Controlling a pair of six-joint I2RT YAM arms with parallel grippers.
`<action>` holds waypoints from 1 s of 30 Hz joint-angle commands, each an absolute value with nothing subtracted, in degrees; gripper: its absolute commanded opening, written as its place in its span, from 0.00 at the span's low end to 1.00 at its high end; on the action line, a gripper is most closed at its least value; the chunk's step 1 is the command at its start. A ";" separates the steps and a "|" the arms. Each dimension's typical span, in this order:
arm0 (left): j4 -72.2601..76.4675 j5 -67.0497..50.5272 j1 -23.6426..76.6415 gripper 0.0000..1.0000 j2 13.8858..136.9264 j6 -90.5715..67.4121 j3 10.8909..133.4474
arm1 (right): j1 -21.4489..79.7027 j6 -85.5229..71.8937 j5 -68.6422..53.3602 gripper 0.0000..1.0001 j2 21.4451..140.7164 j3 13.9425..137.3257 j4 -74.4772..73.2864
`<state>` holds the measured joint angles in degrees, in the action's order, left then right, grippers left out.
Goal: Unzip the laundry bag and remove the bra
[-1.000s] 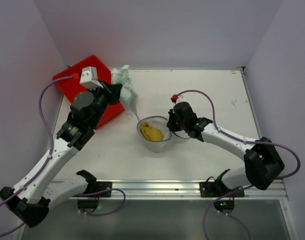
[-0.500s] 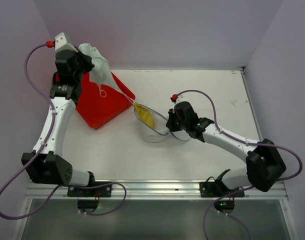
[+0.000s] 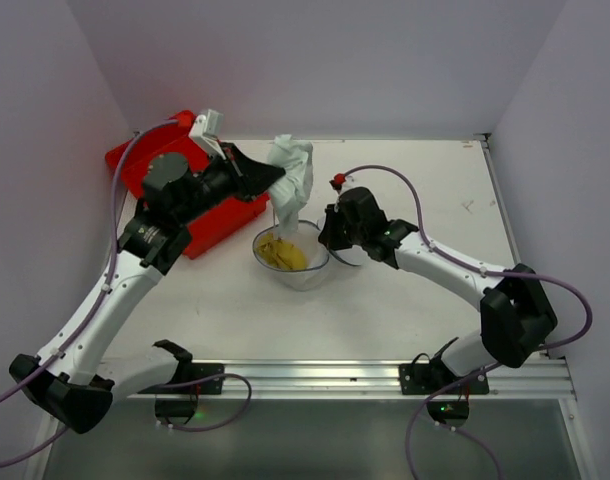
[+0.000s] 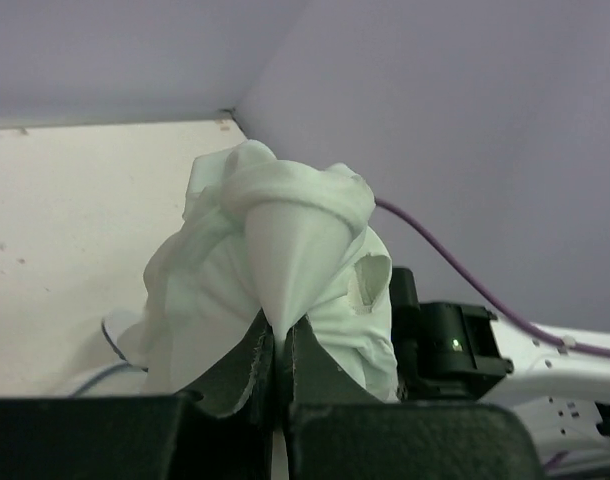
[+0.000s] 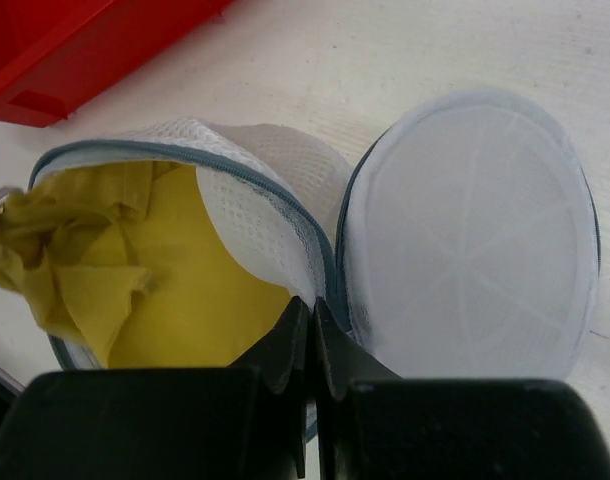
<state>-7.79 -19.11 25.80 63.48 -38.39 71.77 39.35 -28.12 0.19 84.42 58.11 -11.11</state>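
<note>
The laundry bag (image 3: 307,277) is a small round white mesh pouch, open on the table centre, its flat lid (image 5: 475,240) flipped to the right. A yellow garment (image 3: 283,254) lies inside; it also shows in the right wrist view (image 5: 165,270). My left gripper (image 3: 275,178) is shut on a pale white bra (image 3: 293,180) and holds it bunched in the air just above the bag; the left wrist view shows the bra (image 4: 275,250) pinched between the jaws. My right gripper (image 5: 313,315) is shut on the bag's mesh rim (image 5: 255,170) at the zip line.
A red tray (image 3: 145,160) stands at the back left, under the left arm. The right arm's wrist (image 4: 450,345) is close to the right of the hanging bra. Walls close the table on the back and both sides.
The left arm swung from the red tray, up and left, then back right; it now holds the bra over the bag. The yellow garment dropped back inside. The right gripper and bag shifted slightly left.
</note>
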 commanded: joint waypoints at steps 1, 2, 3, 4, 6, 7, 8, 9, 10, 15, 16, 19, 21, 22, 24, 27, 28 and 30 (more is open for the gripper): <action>-5.10 -21.27 29.79 0.00 62.32 -41.83 68.21 | 39.29 -29.97 -2.11 0.00 86.91 62.83 -10.10; -4.75 -21.53 31.19 0.00 62.23 -42.10 68.20 | 39.29 -29.97 -1.94 0.00 87.79 63.19 -10.46; -4.75 -21.71 31.46 0.00 61.88 -42.01 69.07 | 39.37 -30.14 -0.98 0.00 89.46 63.63 -10.46; -4.92 -21.53 31.46 0.00 61.44 -41.92 69.87 | 39.29 -30.32 -0.71 0.00 89.99 63.37 -10.72; -7.63 -17.60 31.46 0.00 60.30 -39.75 74.58 | 38.59 -30.58 -0.09 0.00 90.61 61.19 -10.90; -9.47 -15.66 31.38 0.00 60.38 -38.68 76.79 | 38.15 -30.76 -0.09 0.00 90.62 60.21 -10.99; -13.23 -12.16 31.38 0.00 60.55 -37.45 79.34 | 37.54 -31.02 -0.09 0.00 90.62 59.25 -11.07; -14.75 -11.09 31.38 0.00 61.34 -35.18 84.24 | 36.49 -31.37 -0.09 0.00 90.53 57.76 -11.51; -15.98 -10.38 31.38 0.00 61.87 -34.29 86.20 | 35.95 -31.46 -0.09 0.00 90.61 57.22 -12.12; -16.62 -9.75 31.38 0.00 63.72 -33.83 90.36 | 35.51 -31.20 -0.09 0.00 89.65 55.81 -13.36; -15.92 -10.97 31.29 0.00 63.89 -34.19 89.57 | 35.51 -31.11 -0.09 0.00 89.56 56.07 -13.62; -13.64 -13.36 31.29 0.00 64.16 -35.59 83.87 | 35.42 -30.41 -2.02 0.00 88.69 56.25 -13.19; -13.53 -9.95 31.29 0.00 63.20 -35.60 79.04 | 35.51 -30.24 -2.02 0.00 87.63 55.81 -12.83; -13.62 -8.37 31.38 0.00 62.85 -35.60 77.71 | 35.42 -30.15 -1.85 0.00 87.63 55.81 -12.75; -13.62 -7.21 31.29 0.00 62.84 -35.42 74.99 | 35.51 -29.88 -2.37 0.00 87.80 55.72 -12.75; -12.23 -12.38 31.38 0.00 64.77 -37.52 72.87 | 35.51 -30.49 -5.53 0.00 87.72 55.11 -11.17; -11.17 -13.61 31.38 0.00 65.38 -38.31 72.25 | 35.51 -30.85 -6.06 0.00 87.63 55.11 -10.73; -10.10 -15.20 31.46 0.00 67.23 -38.50 72.59 | 35.51 -31.02 -7.46 0.00 87.19 55.54 -10.02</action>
<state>-14.66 -11.42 31.48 66.96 -37.01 71.79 35.35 -30.55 -3.86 90.19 55.18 -12.69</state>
